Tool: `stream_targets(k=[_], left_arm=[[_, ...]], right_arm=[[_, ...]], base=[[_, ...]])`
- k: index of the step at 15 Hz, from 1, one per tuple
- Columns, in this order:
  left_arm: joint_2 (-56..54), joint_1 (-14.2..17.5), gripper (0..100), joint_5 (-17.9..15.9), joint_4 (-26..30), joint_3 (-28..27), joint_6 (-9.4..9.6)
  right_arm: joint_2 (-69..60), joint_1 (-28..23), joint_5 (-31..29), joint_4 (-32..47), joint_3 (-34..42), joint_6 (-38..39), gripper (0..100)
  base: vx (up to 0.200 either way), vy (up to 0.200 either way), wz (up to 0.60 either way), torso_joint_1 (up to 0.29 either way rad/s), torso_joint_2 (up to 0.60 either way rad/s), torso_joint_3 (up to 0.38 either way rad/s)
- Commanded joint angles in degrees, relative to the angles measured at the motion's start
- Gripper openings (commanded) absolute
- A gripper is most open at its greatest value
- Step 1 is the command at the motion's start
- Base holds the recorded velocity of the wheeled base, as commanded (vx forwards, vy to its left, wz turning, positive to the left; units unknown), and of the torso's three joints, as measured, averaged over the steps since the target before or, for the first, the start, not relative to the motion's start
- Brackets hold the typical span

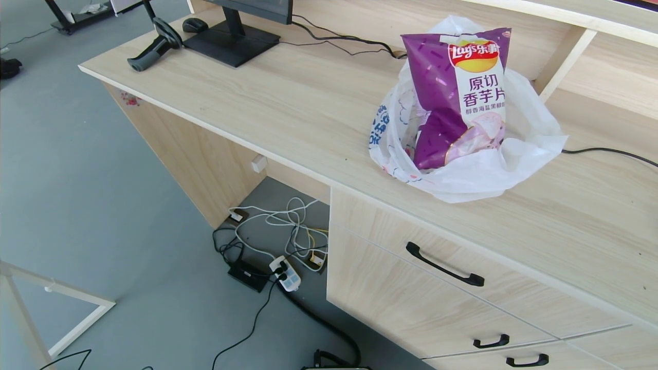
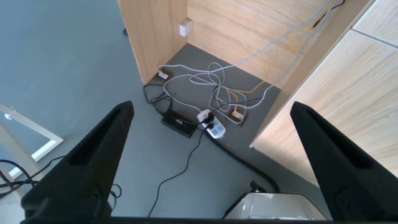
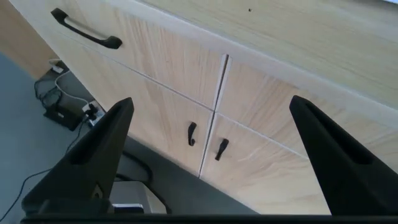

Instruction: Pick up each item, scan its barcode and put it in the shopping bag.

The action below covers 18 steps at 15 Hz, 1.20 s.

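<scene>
On wood desk (image 1: 288, 108), crinkly plastic bag (image 1: 478, 177), glossy chip pkt (image 1: 452, 87) inside

left gripper (image 2: 211, 167) empty, fingers (image 2: 93, 162) spread wide apart, right gripper (image 3: 210, 163) empty, equally wide apart

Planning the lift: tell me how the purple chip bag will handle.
The chip bag looks puffed and creased, so probably light and crushable. Its glossy film may be slippery. Standing upright in the floppy shopping bag, it would likely tip if pushed.
</scene>
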Motion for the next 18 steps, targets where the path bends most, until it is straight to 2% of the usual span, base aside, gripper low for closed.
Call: stream_targets(k=[1,18], left_arm=[[0.09,-0.01,100,-0.01,-0.01,0.00,-0.11],[0.09,-0.01,100,0.07,-0.01,0.00,-0.03]], right_arm=[[1.03,0.04,-0.04,0.16,-0.04,0.71,100],[-0.20,-0.05,-0.04,0.16,-0.04,0.19,100]], base=[[0.000,0.000,0.00,0.000,0.00,0.000],[0.000,0.000,0.00,0.000,0.00,0.000]])
